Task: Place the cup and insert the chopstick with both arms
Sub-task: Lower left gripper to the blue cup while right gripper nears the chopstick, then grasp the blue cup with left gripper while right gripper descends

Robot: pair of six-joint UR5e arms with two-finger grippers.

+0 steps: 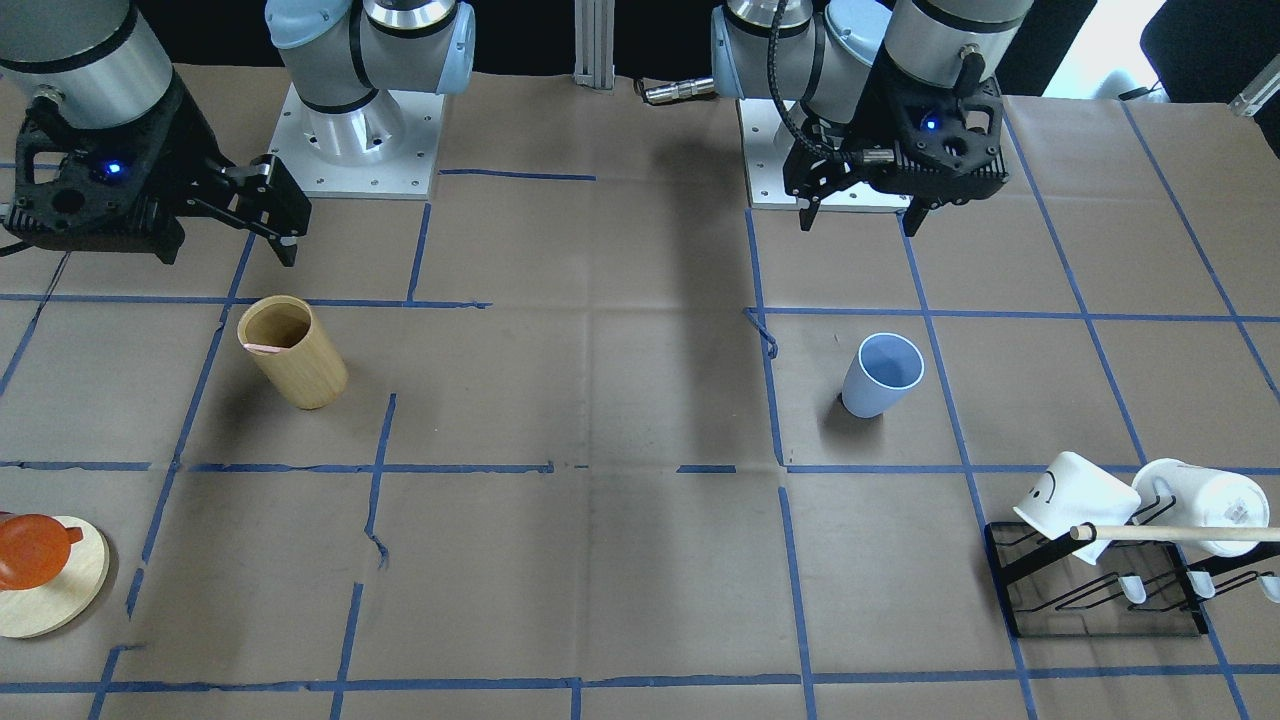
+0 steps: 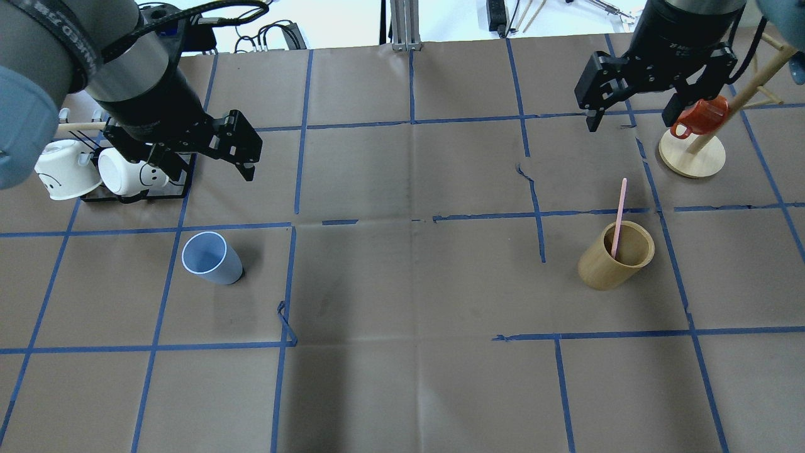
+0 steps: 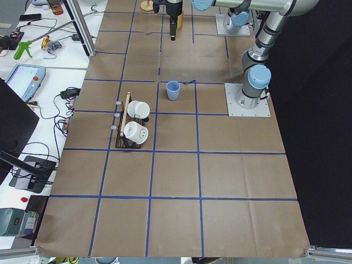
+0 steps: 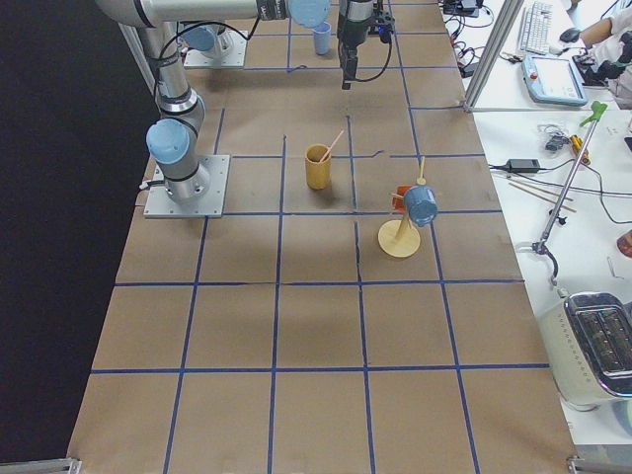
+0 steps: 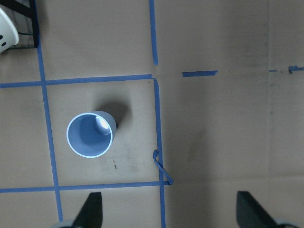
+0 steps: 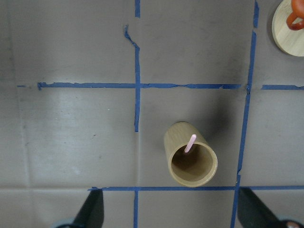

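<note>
The light blue cup (image 2: 210,258) stands upright on the table on my left side; it also shows in the front view (image 1: 882,375) and the left wrist view (image 5: 90,135). One pale pink chopstick (image 2: 620,217) leans inside the tan wooden cylinder (image 2: 616,255) on my right side, and shows in the right wrist view (image 6: 190,143). My left gripper (image 2: 210,165) hangs open and empty above the table, to the right of the cup. My right gripper (image 2: 632,116) hangs open and empty, high up and nearly over the cylinder. Both wrist views show the fingertips (image 5: 92,209) (image 6: 92,209) wide apart.
A black rack (image 1: 1100,600) with two white mugs (image 1: 1075,495) and a thick wooden rod (image 1: 1170,533) sits at the far left of the table. A wooden mug tree (image 2: 692,160) with a red mug (image 2: 701,116) stands at the far right.
</note>
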